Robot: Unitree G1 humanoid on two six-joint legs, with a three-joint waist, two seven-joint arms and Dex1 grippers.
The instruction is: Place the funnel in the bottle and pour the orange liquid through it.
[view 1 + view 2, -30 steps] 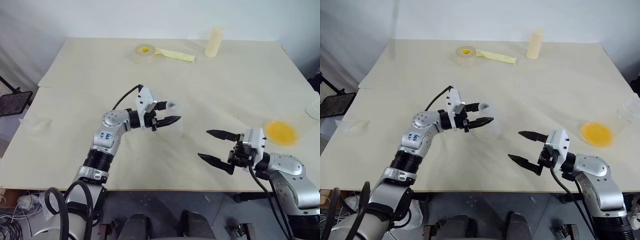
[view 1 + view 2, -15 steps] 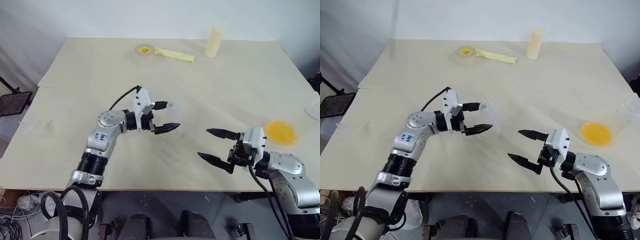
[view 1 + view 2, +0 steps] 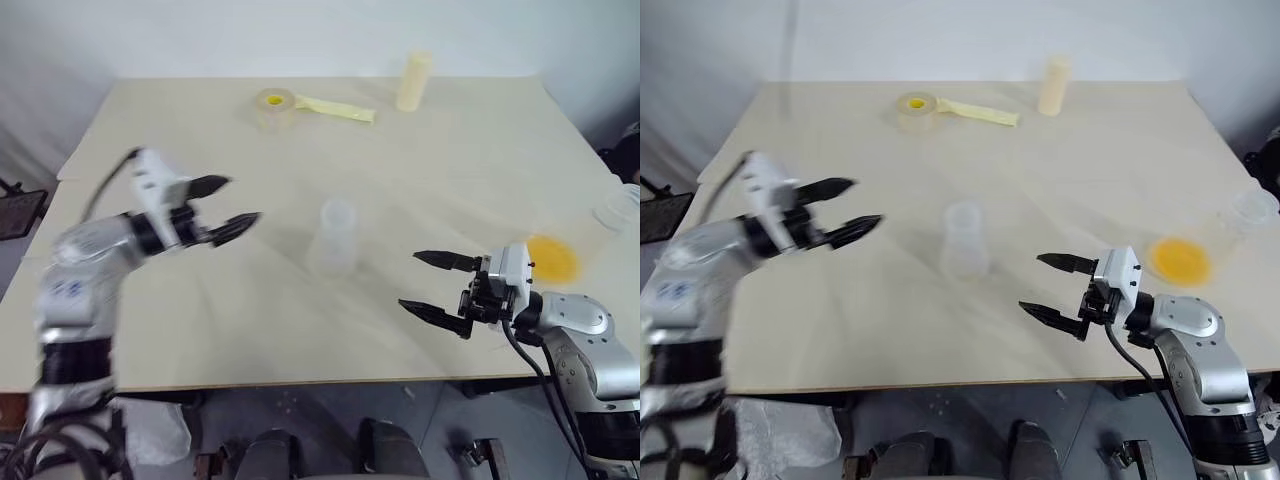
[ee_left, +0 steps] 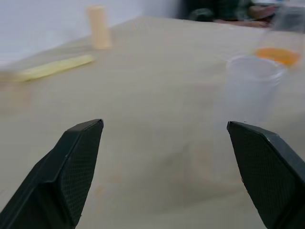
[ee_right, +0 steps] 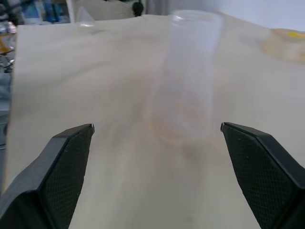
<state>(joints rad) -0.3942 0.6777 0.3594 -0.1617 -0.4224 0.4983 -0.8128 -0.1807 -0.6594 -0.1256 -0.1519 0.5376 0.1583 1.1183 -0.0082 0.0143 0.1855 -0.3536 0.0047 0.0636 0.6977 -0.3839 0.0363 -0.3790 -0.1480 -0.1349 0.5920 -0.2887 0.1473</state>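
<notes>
Bottle set out, funnel not yet in it.
We see the bottle upright on the worktop; both grippers' jaws spread, empty; orange liquid (unpoured) waits.

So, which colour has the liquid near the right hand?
Bright orange-yellow liquid, seen through clear plastic; it shows best in the right eye view.

The bottle is clear, faintly frosted plastic on a matt, pale, wood-look bench, the fingers are matt black with a fine cross-hatched texture, and the cream cylinder looks opaque and smooth.
</notes>
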